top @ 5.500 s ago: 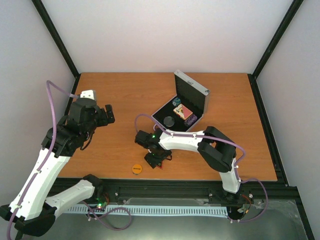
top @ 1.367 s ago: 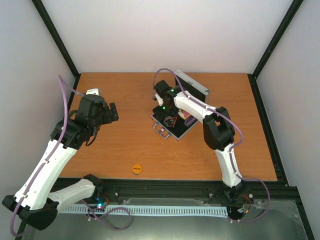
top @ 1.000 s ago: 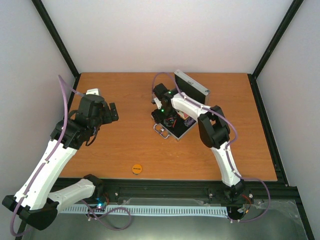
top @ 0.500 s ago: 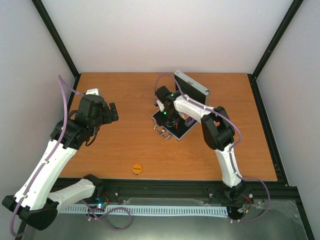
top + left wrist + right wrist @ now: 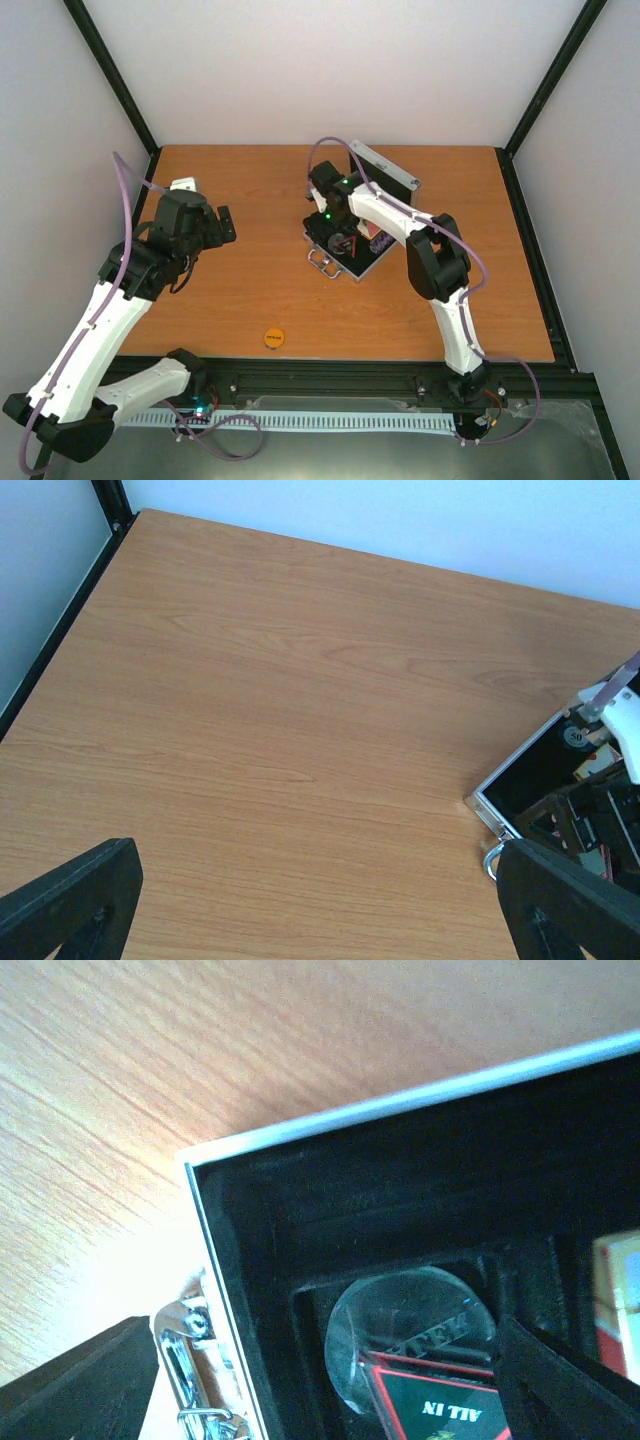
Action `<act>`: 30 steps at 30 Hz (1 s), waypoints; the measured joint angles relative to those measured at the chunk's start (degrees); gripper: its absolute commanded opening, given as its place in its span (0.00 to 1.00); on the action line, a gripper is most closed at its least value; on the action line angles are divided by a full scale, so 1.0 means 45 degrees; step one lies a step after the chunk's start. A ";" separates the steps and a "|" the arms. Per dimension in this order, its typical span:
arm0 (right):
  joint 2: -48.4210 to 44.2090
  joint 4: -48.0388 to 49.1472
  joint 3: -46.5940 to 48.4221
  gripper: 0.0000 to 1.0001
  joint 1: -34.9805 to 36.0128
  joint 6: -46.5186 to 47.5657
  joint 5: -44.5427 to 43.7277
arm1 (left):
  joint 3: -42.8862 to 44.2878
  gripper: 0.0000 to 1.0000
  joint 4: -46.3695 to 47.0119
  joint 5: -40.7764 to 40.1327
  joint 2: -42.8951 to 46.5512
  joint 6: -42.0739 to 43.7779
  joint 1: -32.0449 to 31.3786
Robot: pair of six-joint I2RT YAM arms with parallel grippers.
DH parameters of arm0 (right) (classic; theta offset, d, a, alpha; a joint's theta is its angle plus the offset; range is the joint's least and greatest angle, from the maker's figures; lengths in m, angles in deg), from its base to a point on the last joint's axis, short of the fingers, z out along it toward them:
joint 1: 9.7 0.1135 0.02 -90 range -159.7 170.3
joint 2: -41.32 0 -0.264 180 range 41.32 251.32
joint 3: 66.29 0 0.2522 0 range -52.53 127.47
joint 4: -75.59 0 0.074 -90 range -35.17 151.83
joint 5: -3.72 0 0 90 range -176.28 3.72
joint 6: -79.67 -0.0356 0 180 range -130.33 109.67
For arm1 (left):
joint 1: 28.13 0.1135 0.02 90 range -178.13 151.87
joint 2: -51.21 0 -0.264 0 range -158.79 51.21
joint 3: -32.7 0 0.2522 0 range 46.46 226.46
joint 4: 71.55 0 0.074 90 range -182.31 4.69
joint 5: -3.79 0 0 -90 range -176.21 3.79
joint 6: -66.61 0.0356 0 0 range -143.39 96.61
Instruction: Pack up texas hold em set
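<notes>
Change since earlier: my right pincer (image 5: 336,226) has carried the triangle (image 5: 440,1412) from the bench's near edge into the case (image 5: 372,260) and has spread wide. It grips nothing. The triangle lies over the clear disc (image 5: 400,1305), beside the card pack (image 5: 622,1295). The case sits open at the far centre of the bench (image 5: 250,290), lid raised. The orange disc (image 5: 274,337) lies alone by the near edge, with open bench all round. My left pincer (image 5: 226,224) hovers left of the case, fully spread and empty. Only the left wrist view shows a chip (image 5: 575,737) inside the case.
</notes>
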 measured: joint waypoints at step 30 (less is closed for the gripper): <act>-0.1685 -0.2127 -0.0325 0.91 0.6722 -0.1739 -0.0918 | 0.3594 1.00 -0.0583 -0.1549 0.1846 0.0000 0.0000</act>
